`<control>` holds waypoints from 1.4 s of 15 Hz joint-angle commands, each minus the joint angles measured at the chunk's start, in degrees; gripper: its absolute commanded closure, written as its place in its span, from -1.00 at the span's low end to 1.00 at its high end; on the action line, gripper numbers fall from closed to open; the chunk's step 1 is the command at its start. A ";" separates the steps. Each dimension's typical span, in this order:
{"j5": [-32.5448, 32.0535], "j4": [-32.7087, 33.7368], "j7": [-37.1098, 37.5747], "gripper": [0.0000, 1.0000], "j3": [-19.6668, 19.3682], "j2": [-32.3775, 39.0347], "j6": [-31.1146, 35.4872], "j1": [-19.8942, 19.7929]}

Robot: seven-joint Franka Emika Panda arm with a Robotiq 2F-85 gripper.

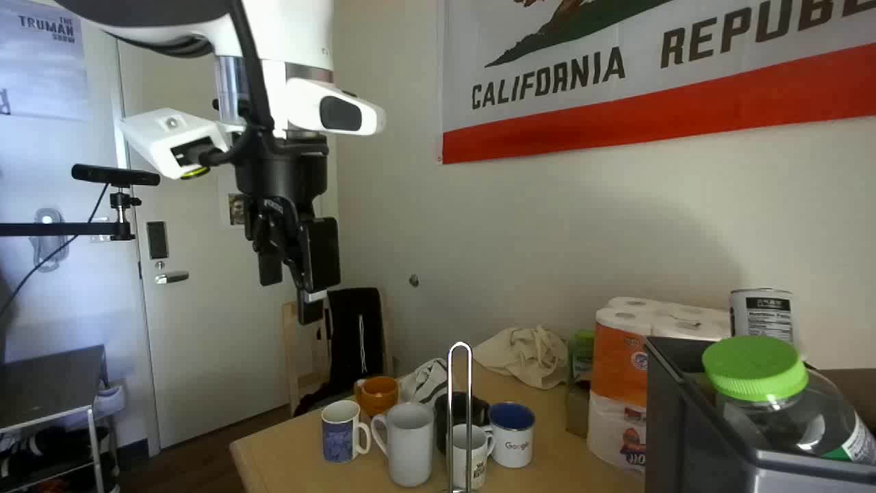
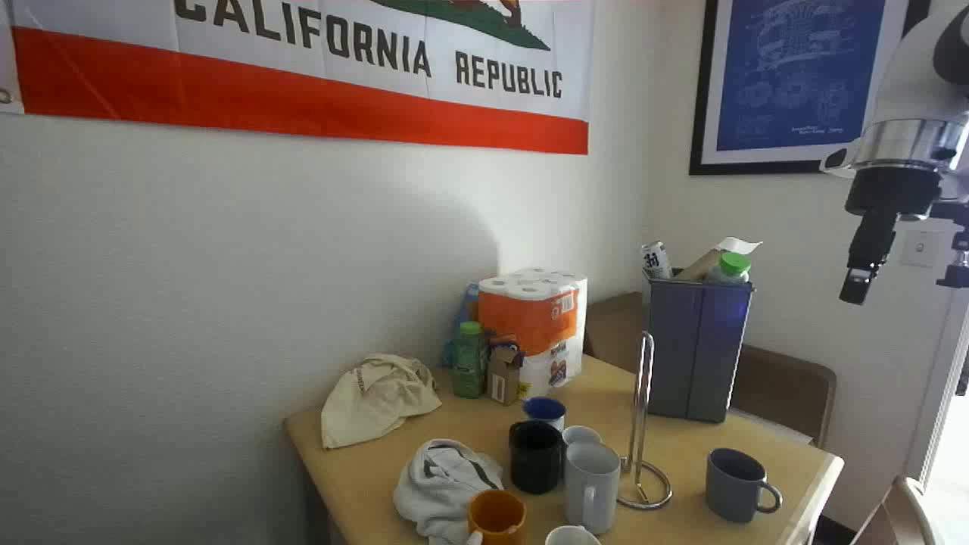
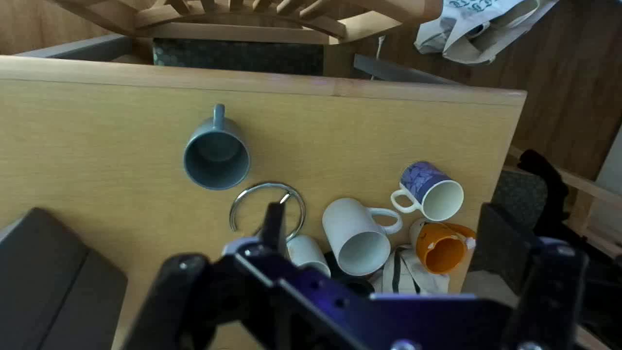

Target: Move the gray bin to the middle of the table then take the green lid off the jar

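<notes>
- Table [image 2: 469,420]: light tan wood. Clock readings are taken in an exterior view, with the base of the chrome stand [image 2: 640,424] as hub, unless noted.
- Gray bin [image 2: 689,356]: tall, boxy, upright on the table at one o'clock, near the edge; at about eight o'clock of the frame in the wrist view.
- Paper-towel pack [image 2: 530,322]: orange-and-white wrap, at eleven o'clock, apart from the bin.
- Cream cloth [image 2: 378,397]: crumpled, between nine and ten o'clock.
- Gripper [image 2: 855,286]: black, in the air between one and two o'clock, well apart from the bin; fingers [image 3: 275,228] wide apart in the wrist view.
- Chrome stand: upright loop on a ring foot.
- Jar [image 1: 801,411]: see-through, in the top of the bin, mouth end uppermost.
- Tall white mug [image 2: 594,484]: at nine o'clock, just beside the stand.
- Gray mug [image 2: 733,484]: upright, at three o'clock.
- Black mug [image 2: 535,462]: between nine and ten o'clock.
- Orange mug [image 2: 496,518]: between eight and nine o'clock.
- Can [image 2: 656,260]: white, tilted, in the bin, at nine o'clock from the jar.
- Green lid [image 1: 755,366]: round, on the jar.
</notes>
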 commanded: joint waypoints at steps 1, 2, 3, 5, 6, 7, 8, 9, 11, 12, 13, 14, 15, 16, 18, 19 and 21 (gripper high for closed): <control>0.65 0.18 -0.63 -1.00 0.95 0.31 -0.21 -1.27; 0.65 0.18 -0.63 -1.00 0.95 0.31 -0.21 -1.27; 0.65 0.18 -0.63 -1.00 0.95 0.31 -0.21 -1.27; 0.65 0.18 -0.63 -1.00 0.95 0.31 -0.21 -1.27; 0.65 0.18 -0.63 -1.00 0.95 0.31 -0.20 -1.27; 0.65 0.18 -0.63 -1.00 0.95 0.31 -0.20 -1.27; 0.65 0.18 -0.63 -1.00 0.95 0.31 -0.20 -1.27; 0.65 0.18 -0.63 -1.00 0.95 0.31 -0.20 -1.27; -0.20 1.60 -3.29 -1.00 0.36 2.10 0.96 -0.57; -0.55 2.25 -4.80 -1.00 0.00 3.11 1.79 -0.27; -0.83 3.47 -7.14 -1.00 -0.59 4.94 2.76 0.18; -0.92 4.56 -9.26 -1.00 -1.00 6.56 3.50 0.48; -1.07 5.87 -11.53 -1.00 -1.33 8.43 4.57 0.70; -1.07 7.43 -14.17 -1.00 -1.70 10.68 5.70 0.91; -0.41 10.78 -19.48 -1.00 -2.19 15.36 8.27 0.78; -0.01 12.81 -22.17 -1.00 -2.48 18.17 9.78 0.67; 0.86 17.01 -27.03 -1.00 -2.52 23.66 12.30 0.08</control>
